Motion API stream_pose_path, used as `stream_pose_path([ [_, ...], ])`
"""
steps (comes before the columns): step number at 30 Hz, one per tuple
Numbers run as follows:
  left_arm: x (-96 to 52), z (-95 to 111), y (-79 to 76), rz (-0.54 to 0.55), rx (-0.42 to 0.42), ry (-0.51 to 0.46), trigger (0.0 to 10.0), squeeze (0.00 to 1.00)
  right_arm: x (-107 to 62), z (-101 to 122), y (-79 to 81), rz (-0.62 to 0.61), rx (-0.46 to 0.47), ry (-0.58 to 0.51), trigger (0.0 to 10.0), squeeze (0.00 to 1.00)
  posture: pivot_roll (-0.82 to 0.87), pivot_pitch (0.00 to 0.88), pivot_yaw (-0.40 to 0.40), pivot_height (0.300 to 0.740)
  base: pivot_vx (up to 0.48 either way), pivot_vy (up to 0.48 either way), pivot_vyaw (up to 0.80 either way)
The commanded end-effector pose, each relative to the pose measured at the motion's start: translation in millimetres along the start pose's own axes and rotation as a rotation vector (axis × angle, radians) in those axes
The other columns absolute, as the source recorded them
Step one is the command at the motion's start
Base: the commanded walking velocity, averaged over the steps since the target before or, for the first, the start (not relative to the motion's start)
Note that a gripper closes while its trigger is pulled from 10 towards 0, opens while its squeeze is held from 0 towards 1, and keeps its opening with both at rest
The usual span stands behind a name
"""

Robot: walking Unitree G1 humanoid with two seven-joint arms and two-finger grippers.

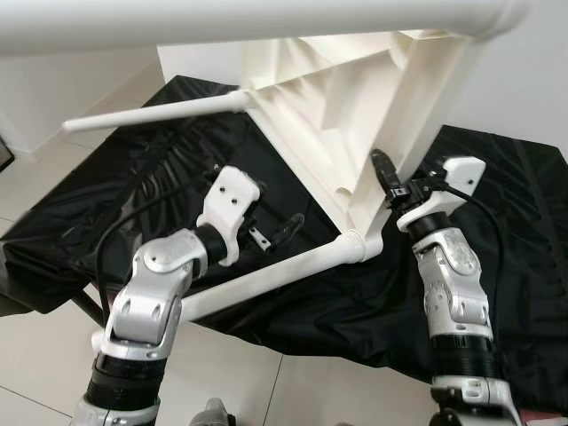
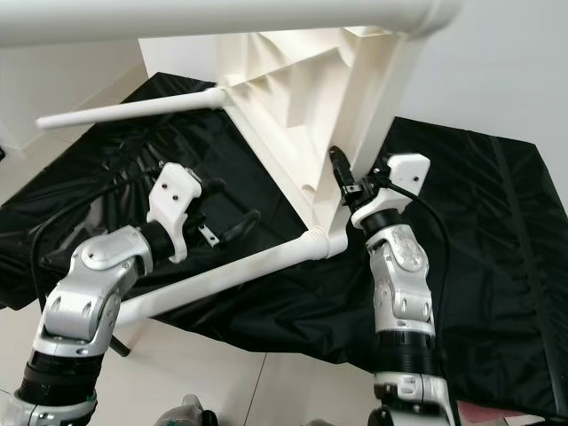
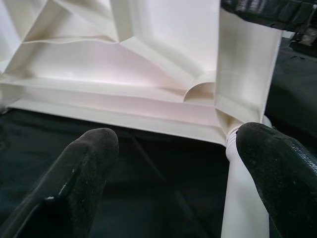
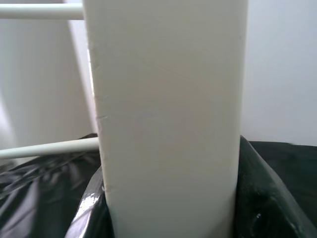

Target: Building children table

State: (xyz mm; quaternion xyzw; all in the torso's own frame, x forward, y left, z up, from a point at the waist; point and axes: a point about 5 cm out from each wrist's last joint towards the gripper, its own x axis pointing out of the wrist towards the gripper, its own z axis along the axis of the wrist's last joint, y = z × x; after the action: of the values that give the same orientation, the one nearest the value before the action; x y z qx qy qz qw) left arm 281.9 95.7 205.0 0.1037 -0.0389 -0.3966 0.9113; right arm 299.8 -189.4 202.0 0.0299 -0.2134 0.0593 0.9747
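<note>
— Right gripper (image 1: 390, 182), at the centre right of the frame, has its two black fingers closed around the thick, broad rim of the white tabletop (image 1: 355, 106), which stands tilted on its edge over the black sheet (image 1: 497, 266).

— And the left gripper (image 1: 275, 232)?

— Its fingers are spread wide and they hold nothing. They sit just beside the white leg (image 1: 266, 277) that runs from the corner socket toward the lower left.

— How will this table handle, do you think?

— It looks like hollow moulded plastic with ribs underneath, so I judge it light and stiff, but smooth and a little slippery. The long legs could swing it around.

— Where is it best to hold?

— Probably the leg near its socket, and the rim close to a rib, where the plastic does not bend.
</note>
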Motion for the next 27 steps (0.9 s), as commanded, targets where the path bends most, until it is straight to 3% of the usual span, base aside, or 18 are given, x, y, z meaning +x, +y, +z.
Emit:
stream_pose_path([
  [1,3.1,-2.2,0.3,0.013,-0.015,0.015,10.0,0.00,-17.3,-6.8,-21.7,-0.157,-0.044,0.052,0.0,0.00,-0.10,0.044,0.055,0.740,0.000,0.000,0.00],
  [7,8.7,-0.1,0.1,-0.015,-0.017,0.006,10.0,0.00,-32.0,3.8,-25.0,-0.224,-0.125,0.040,0.0,0.00,-0.12,0.046,0.069,0.740,0.000,0.000,0.00],
  [10,15.5,2.7,-1.5,-0.041,-0.026,-0.009,10.0,0.00,-41.1,17.6,-24.2,-0.308,-0.252,0.002,0.0,0.00,-0.15,0.046,0.076,0.740,0.000,0.000,0.00],
  [17,16.9,3.6,-1.3,-0.045,-0.025,-0.013,10.0,0.00,-46.7,18.9,-21.4,-0.376,-0.292,0.011,0.0,0.00,-0.15,0.043,0.076,0.740,0.000,0.000,0.00],
  [19,17.3,4.1,-1.1,-0.044,-0.025,-0.015,10.0,0.00,-57.2,13.3,-21.3,-0.487,-0.313,0.059,0.0,0.00,-0.14,0.043,0.073,0.740,0.000,0.000,0.00],
  [22,17.0,4.3,-1.5,-0.044,-0.025,-0.015,10.0,0.00,-63.1,9.2,-19.1,-0.528,-0.318,0.086,0.0,0.00,-0.13,0.041,0.075,0.740,0.000,0.000,0.00],
  [27,16.6,5.2,-2.1,-0.044,-0.023,-0.016,10.0,0.00,-70.1,-7.7,2.1,-0.508,-0.280,0.158,0.0,0.00,-0.12,0.038,0.079,0.740,0.000,0.000,0.00],
])
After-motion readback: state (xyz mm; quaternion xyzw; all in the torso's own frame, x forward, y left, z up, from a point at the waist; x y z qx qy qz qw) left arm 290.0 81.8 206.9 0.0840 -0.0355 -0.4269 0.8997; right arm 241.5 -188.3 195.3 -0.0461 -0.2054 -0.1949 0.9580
